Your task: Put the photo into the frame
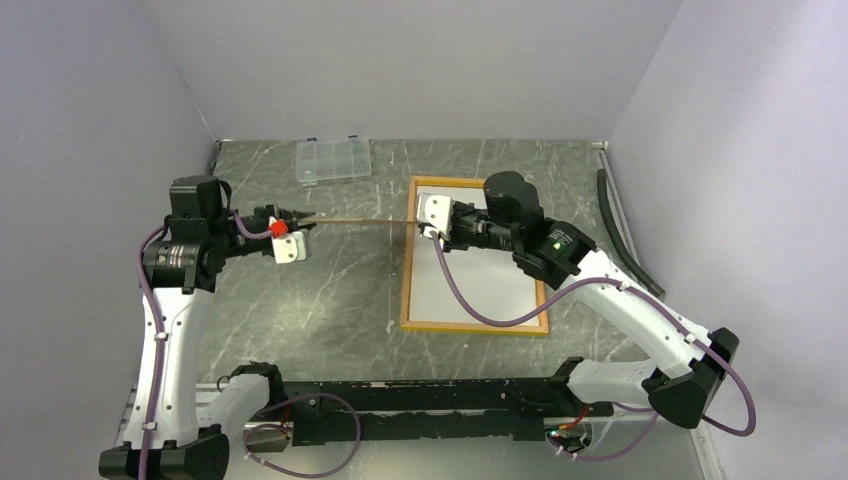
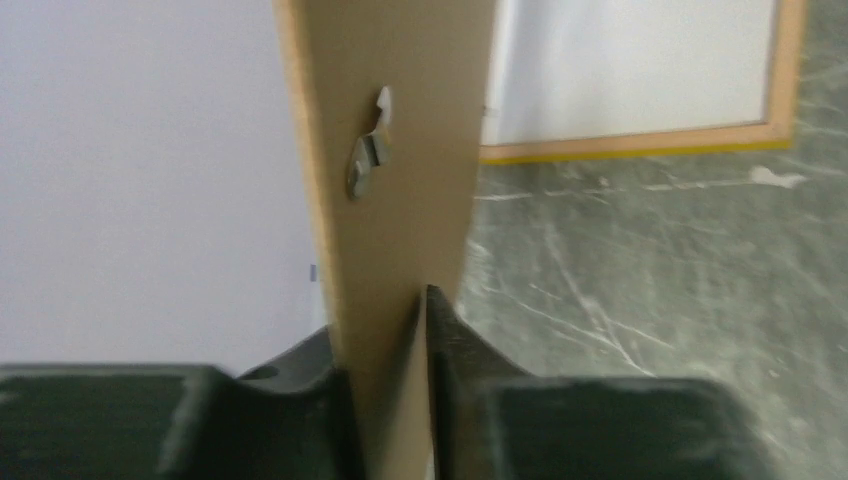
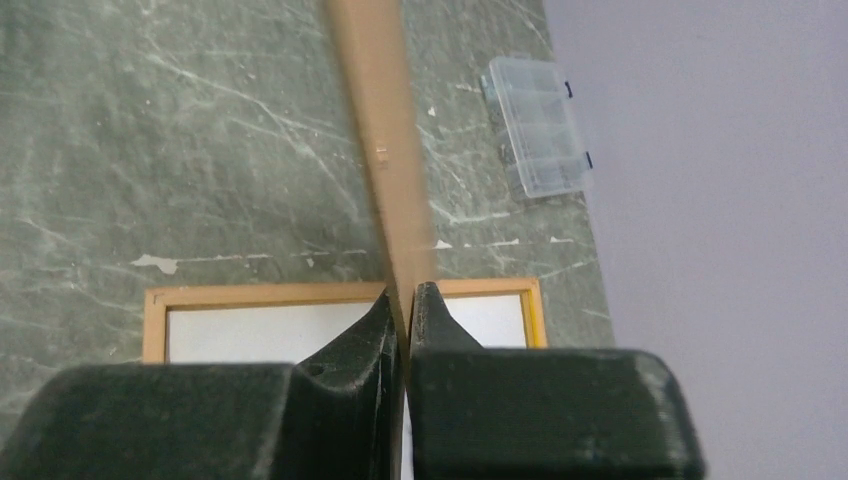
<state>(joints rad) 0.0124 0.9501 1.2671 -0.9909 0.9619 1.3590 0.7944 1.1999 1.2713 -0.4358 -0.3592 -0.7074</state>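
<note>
**Backing board held edge-on by the right pincer, frame flat on the bench**

At the left, the left pincer (image 1: 298,222) is seen opening around one end of the brown backing board (image 2: 390,220). In the left wrist view the board stands loose between the dark fingers (image 2: 450,330), and a small metal hanger (image 2: 365,160) is fixed to its face. The board is held edge-on above the grey marbled bench (image 1: 330,300) and appears in the top view only as a thin line between the two arms. Behind it, near the back wall, a small clear plastic box (image 1: 333,159) lies on the bench.

Further right, the right pincer (image 3: 405,300) is clenched on the board's other end, above the frame's left edge. The frame (image 1: 475,326) lies flat on the right half of the bench, partly under the right arm. Its wood-coloured side is turned up, and a yellow edge shows along its side. Its opening is filled by a white sheet (image 1: 480,285). Whether this is the back of the photo cannot be told.
</note>
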